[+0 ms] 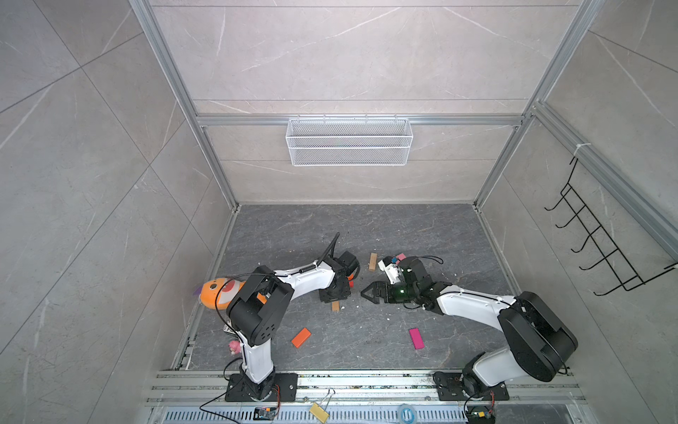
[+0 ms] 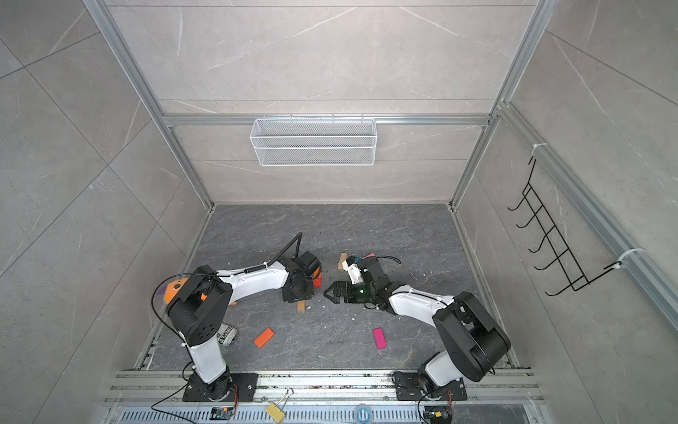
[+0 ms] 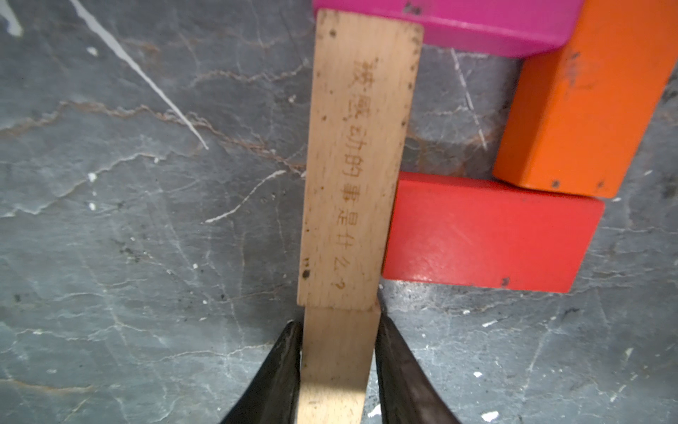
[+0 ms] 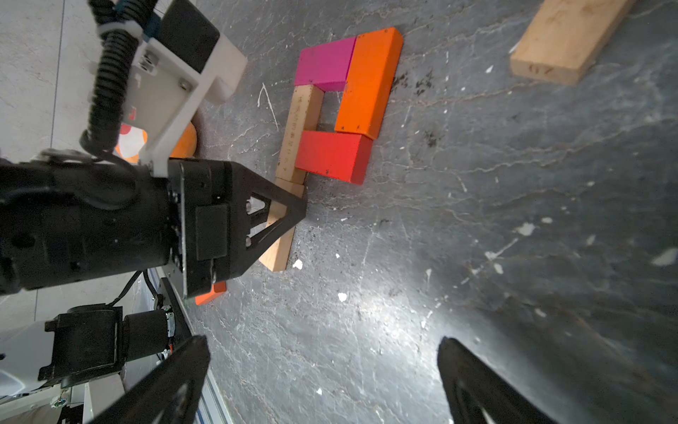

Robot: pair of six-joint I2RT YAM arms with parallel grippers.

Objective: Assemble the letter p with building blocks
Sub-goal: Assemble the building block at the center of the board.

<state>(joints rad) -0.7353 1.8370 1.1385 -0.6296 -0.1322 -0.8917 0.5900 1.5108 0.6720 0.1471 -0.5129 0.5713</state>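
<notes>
While your left end effector point(image 3: 337, 325) is down on the counter point(image 1: 330, 227), both fingers sit flush on the long sides of the lower tan block point(image 4: 280, 253), clamped on it, block lying flat. That block butts end to end against the engraved tan block point(image 3: 357, 165), and the two make the stem of the letter p point(image 4: 332, 156).

Loop: the red block point(image 3: 488, 235) touches the stem's side, the orange block point(image 3: 587, 99) meets red's outer end, and the magenta block point(image 3: 477, 22) caps the engraved block's far end and touches orange. Bare counter shows inside the loop.

Your right end effector point(image 4: 323, 338) is near the figure, jaws spread wide, nothing between them.

Further out:
- spare tan block point(image 1: 373, 261), by the right wrist
- spare orange block point(image 1: 301, 337) and spare magenta block point(image 1: 416, 338), nearer the arm bases and well apart
- plush fish point(image 1: 220, 292), at the left arm's elbow
</notes>
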